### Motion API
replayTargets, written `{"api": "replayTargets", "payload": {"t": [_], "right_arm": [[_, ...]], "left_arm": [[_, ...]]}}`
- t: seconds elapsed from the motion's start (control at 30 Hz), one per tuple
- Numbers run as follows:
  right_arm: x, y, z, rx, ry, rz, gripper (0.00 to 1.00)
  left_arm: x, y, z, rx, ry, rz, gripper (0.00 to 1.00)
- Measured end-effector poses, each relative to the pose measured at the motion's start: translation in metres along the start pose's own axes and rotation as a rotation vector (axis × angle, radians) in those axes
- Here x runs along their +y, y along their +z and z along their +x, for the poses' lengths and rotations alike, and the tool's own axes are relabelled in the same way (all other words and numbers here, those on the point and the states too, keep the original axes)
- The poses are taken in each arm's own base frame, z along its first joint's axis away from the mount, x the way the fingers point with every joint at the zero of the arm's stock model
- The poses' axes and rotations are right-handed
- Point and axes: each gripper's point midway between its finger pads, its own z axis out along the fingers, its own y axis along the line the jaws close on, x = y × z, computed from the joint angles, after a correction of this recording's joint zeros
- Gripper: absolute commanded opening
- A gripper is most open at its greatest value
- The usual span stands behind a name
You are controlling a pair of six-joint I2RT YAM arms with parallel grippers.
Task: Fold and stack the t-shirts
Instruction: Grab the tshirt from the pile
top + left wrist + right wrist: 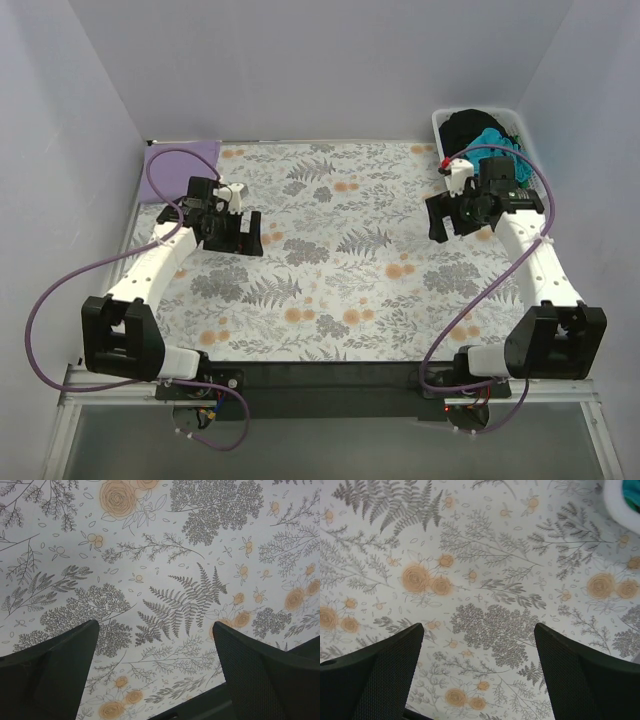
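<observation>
Seen from above, a lavender t-shirt [185, 160] lay at eleven o'clock on the floral cloth [340, 270]; a black t-shirt [465, 125] and a teal t-shirt [493, 138] sat in the basket [437, 122] at one o'clock. The left wrist view showed the left gripper [155, 625] spread wide over the cloth. The right wrist view showed the right gripper [477, 626] spread likewise, with the basket's corner at one o'clock.

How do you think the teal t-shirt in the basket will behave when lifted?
Probably floppy and draping: the teal t-shirt lies crumpled in the basket. Likely light, being thin cloth. It may drag the black t-shirt bunched against it.
</observation>
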Motion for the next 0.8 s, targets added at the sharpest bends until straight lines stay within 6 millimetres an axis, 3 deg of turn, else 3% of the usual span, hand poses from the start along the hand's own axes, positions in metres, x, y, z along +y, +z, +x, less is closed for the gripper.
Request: {"api": "replayTargets", "payload": {"t": [0.07,0.13,0.3,0.43,0.57,0.63,0.8], "right_arm": [[-0.011,-0.002,-0.003,0.008,0.027,0.011,0.98],[-0.035,-0.009,-0.015,0.001,0.076,0.045,0.98],[-0.142,-0.046,-0.090,-0.178,0.136,0.241,0.98],[-0.196,-0.056,-0.123,-0.254,0.144,0.339,0.98],[-0.236,-0.039,-0.139,-0.282,0.176,0.369,0.98],[-0.252,-0.019,-0.139,-0.272,0.192,0.364,0.98],[-0.272,0.036,-0.122,-0.216,0.247,0.316,0.98]], "left_arm": [[-0.002,0.001,-0.003,-0.012,0.006,0.002,0.98],[-0.002,-0.001,-0.007,-0.022,0.009,0.004,0.98],[-0.011,-0.015,-0.038,-0.099,0.037,0.025,0.98],[-0.017,-0.025,-0.062,-0.158,0.050,0.039,0.98],[-0.017,-0.019,-0.058,-0.131,0.030,0.045,0.98],[-0.015,-0.016,-0.054,-0.116,0.023,0.044,0.98],[-0.011,-0.008,-0.039,-0.075,0.009,0.030,0.98]]}}
